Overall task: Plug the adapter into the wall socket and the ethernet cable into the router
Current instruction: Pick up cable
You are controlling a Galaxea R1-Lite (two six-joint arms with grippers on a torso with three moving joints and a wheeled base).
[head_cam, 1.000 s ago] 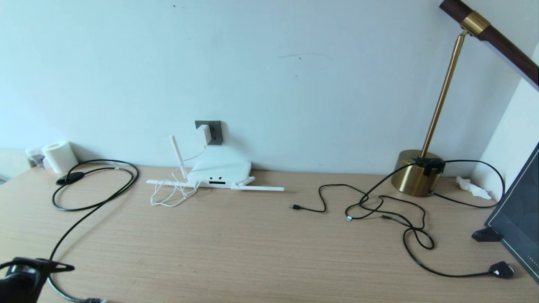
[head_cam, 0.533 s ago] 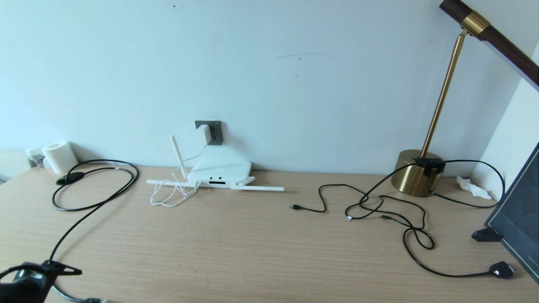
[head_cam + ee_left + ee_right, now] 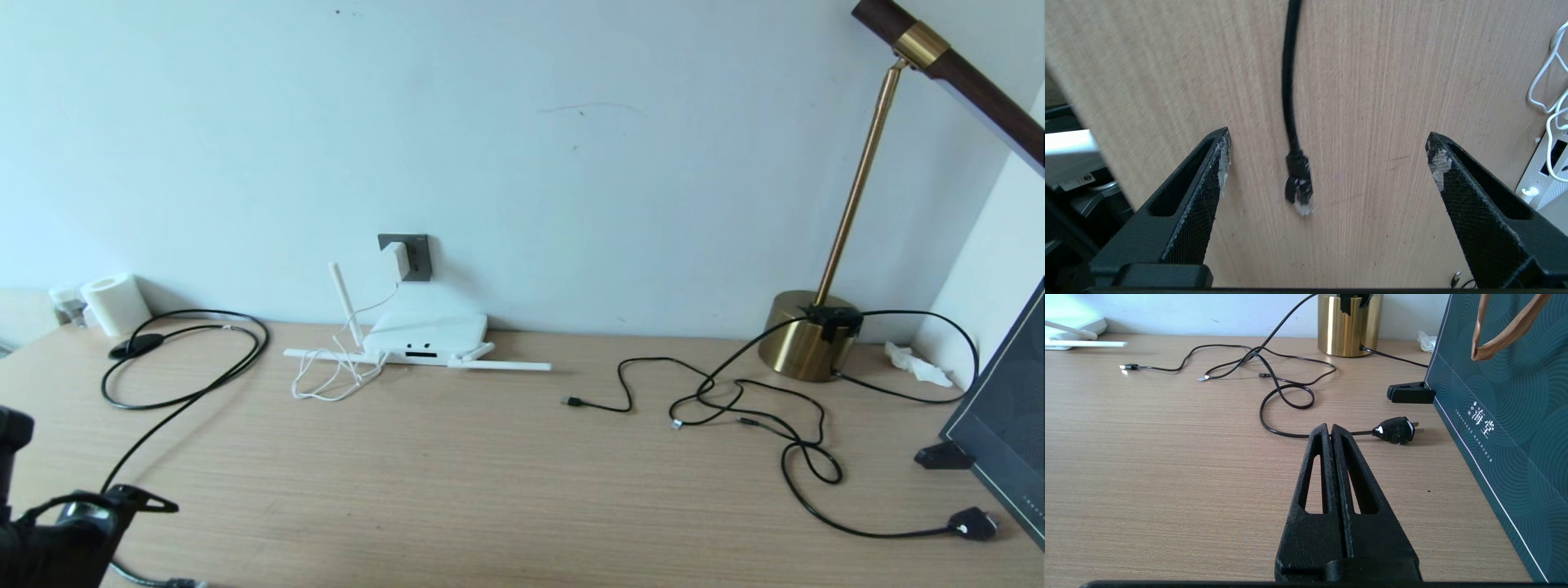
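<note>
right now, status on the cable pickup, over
Left gripper open, jaws straddling the ethernet cable plug, not gripped. Right gripper shut, parked. Adapter in wall socket. Nothing blocking.

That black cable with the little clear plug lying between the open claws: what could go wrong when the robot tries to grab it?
1. The ethernet cable ends in a small plug, lying loose between the wide-open fingers of the left gripper; closing slightly off could pinch the cord instead.
2. The cable runs back in a long loop to a disc, so it might drag or snag.
3. The adapter's white cord is heaped beside the router, perhaps crowding its ports.
</note>
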